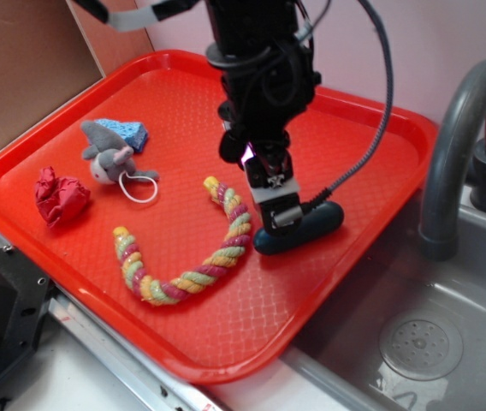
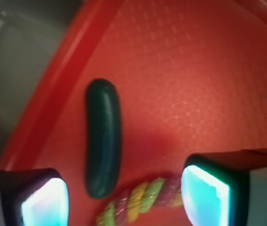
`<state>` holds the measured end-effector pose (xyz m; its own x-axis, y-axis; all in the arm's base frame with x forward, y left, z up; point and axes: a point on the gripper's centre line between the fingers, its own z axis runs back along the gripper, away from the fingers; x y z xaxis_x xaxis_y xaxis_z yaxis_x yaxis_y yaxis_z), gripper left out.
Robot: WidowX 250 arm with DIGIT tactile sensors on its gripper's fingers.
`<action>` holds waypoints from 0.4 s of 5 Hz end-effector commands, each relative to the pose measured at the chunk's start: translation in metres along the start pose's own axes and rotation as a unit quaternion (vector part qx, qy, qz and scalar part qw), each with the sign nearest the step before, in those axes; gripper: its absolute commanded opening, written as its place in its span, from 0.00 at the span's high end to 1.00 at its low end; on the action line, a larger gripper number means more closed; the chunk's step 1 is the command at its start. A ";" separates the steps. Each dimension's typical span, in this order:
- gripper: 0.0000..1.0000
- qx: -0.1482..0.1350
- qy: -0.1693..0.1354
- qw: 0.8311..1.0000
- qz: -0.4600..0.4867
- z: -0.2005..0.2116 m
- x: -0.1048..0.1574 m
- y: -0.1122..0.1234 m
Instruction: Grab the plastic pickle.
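Hovering low over the right part of the red tray (image 1: 72,145), my end effector (image 1: 279,214) stands released, its 2 fingers (image 2: 204,195) spread wide apart with nothing between them but the tray floor, part of the plastic pickle (image 2: 103,143) and part of the twisted rope toy.

That pickle is a smooth, glossy cylinder of very dark green, almost black-blue in the exterior view, with rounded ends and a faint lengthwise ridge catching the light. It lies flat on the tray, near the tray's right rim beside the sink (image 1: 431,300). In the wrist view it runs lengthwise away from me, closer to my left-hand finger than to the other, its near end reaching in between the fingers. In the exterior view my end effector covers its middle, so only the 2 ends show, and I cannot tell whether a finger touches it.

The near end of the pickle lies just beside the bend of the twisted rope toy (image 1: 193,257), a curved braid of pink, yellow and green strands; whether they touch I cannot tell. Farther left on the tray, well apart from the pickle, sit a crumpled red cloth (image 1: 59,197), a small grey plush toy (image 1: 106,156) with a white loop, and a blue sponge (image 1: 127,131) touching it. A grey faucet (image 1: 457,145) arches over the sink.
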<state>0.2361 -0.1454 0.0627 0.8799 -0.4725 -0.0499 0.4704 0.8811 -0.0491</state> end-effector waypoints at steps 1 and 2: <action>0.00 -0.023 0.023 0.999 -0.019 -0.017 0.009 -0.001; 0.00 -0.020 0.046 0.998 -0.024 -0.019 0.012 -0.001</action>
<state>0.2409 -0.1467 0.0269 0.8354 -0.5148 -0.1926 0.5057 0.8571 -0.0977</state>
